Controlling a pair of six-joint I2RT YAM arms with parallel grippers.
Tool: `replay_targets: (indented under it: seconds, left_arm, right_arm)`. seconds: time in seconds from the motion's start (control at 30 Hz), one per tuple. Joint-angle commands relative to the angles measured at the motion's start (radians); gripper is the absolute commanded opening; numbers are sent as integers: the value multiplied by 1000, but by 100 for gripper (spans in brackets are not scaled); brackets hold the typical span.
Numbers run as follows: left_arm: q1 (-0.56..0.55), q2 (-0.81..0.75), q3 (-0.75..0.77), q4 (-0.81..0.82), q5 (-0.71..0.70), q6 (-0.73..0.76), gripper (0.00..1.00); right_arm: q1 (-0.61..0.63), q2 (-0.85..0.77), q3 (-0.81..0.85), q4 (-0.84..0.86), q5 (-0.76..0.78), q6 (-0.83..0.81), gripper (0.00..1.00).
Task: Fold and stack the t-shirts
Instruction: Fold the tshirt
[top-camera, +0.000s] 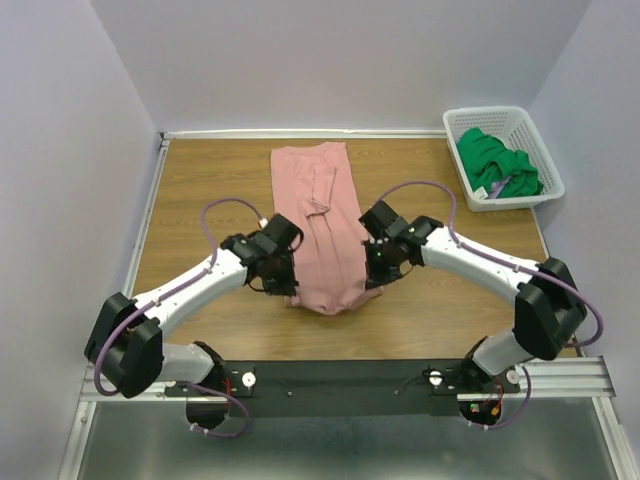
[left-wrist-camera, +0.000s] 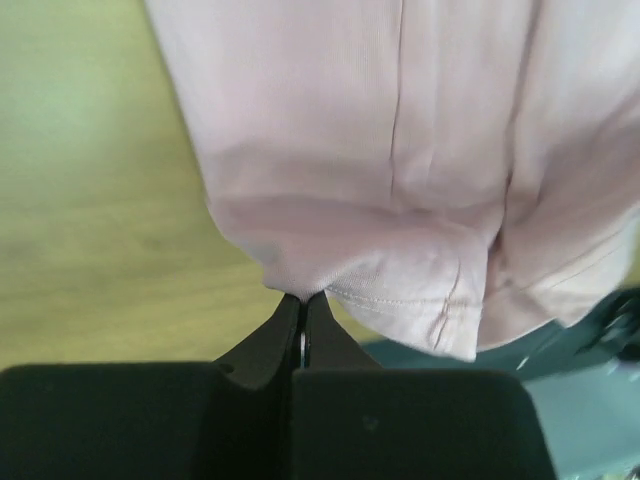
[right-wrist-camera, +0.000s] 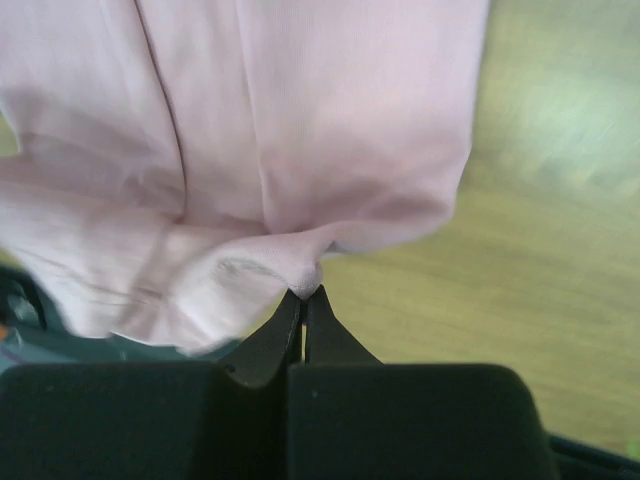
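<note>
My left hand (left-wrist-camera: 302, 298) and right hand (right-wrist-camera: 303, 293) each pinch a near corner of the dusty-pink t-shirt (top-camera: 325, 205); I'd lift evenly, carrying both forward together.

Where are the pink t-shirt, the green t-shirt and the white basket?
pink t-shirt (top-camera: 335, 240): top view, middle of the folded cloth.
green t-shirt (top-camera: 500, 165): top view, bunched cloth inside the basket.
white basket (top-camera: 485, 114): top view, far wall.

Bright even light, soft shadows; wrist cams blurry, washed-out bg

Left arm (top-camera: 190, 285) and right arm (top-camera: 480, 262): white shells, black joints, looping purple cables (top-camera: 418, 183) (fingers (left-wrist-camera: 262, 350) black, tapered).
</note>
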Motion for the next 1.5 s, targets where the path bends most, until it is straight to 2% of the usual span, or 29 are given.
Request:
replay_targets:
  seconds: [0.0, 0.13, 0.47, 0.9, 1.23, 1.27, 1.3, 1.37, 1.4, 1.43, 1.47]
  left_arm:
    - [124, 7, 65, 48, -49, 141, 0]
    - [228, 95, 132, 134, -49, 224, 0]
    - [347, 268, 224, 263, -153, 298, 0]
    - [387, 394, 250, 386, -146, 364, 0]
    - [390, 426, 252, 421, -167, 362, 1]
    - [390, 426, 253, 424, -170, 361, 2]
    - [390, 423, 252, 429, -173, 359, 10]
    - [391, 409, 238, 453, -176, 352, 21]
    - [390, 400, 233, 459, -178, 347, 35]
    - [391, 383, 230, 462, -179, 345, 44]
    - [390, 373, 226, 472, -175, 341, 59]
  right_arm:
    - [-36, 83, 118, -17, 120, -76, 1]
    - [-76, 184, 279, -17, 180, -141, 1]
    - [-166, 370, 493, 1, 255, -245, 0]
    - [-199, 451, 475, 89, 218, -265, 1]
    - [-205, 491, 457, 116, 223, -264, 1]
    - [-206, 493, 457, 116, 226, -261, 1]
    - [-206, 497, 458, 118, 229, -261, 1]
    - [-206, 496, 458, 116, 236, -257, 12]
    - [-206, 491, 460, 116, 236, -259, 19]
    - [-206, 487, 463, 115, 236, -259, 33]
    - [-206, 475, 464, 115, 233, -271, 41]
